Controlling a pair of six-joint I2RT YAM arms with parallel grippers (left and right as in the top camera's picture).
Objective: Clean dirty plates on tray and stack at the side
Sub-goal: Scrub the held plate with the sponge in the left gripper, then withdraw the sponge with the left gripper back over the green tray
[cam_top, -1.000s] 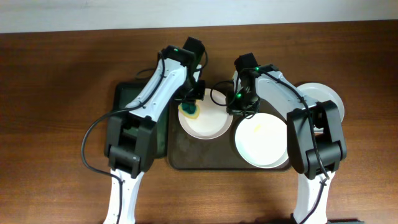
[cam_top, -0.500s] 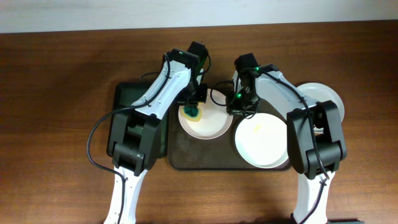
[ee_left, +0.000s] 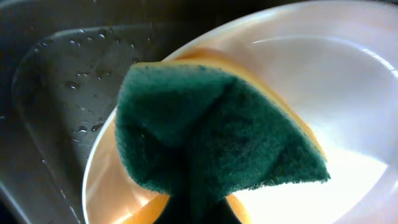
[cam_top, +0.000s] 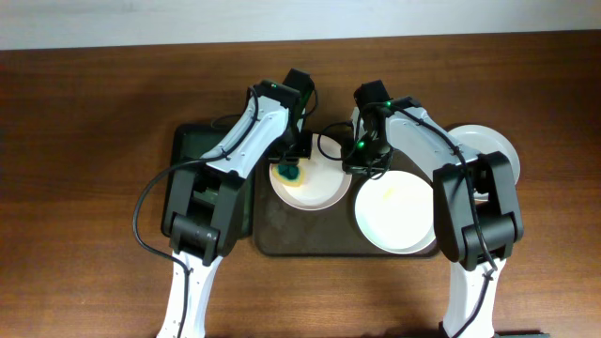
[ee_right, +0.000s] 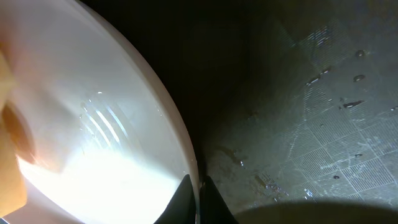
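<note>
A white plate [cam_top: 315, 188] lies at the back left of the brown tray [cam_top: 282, 235]. My left gripper [cam_top: 290, 169] is shut on a green and yellow sponge [ee_left: 217, 143] and presses it onto the left part of that plate [ee_left: 336, 81]. My right gripper [cam_top: 351, 165] is shut on the right rim of the same plate [ee_right: 93, 124], one finger inside and one outside [ee_right: 196, 193]. A second white plate [cam_top: 394, 211] with a faint yellow smear lies at the tray's right. A third white plate [cam_top: 488, 145] lies on the table to the right of the tray.
A narrower dark green tray [cam_top: 192, 145] lies against the left side of the brown tray, partly under my left arm. The wet tray floor [ee_right: 323, 124] shows water drops. Brown table [cam_top: 84, 188] surrounds the trays.
My left gripper has moved the sponge a little way down onto the plate. My right gripper has kept its hold on the plate's rim.
</note>
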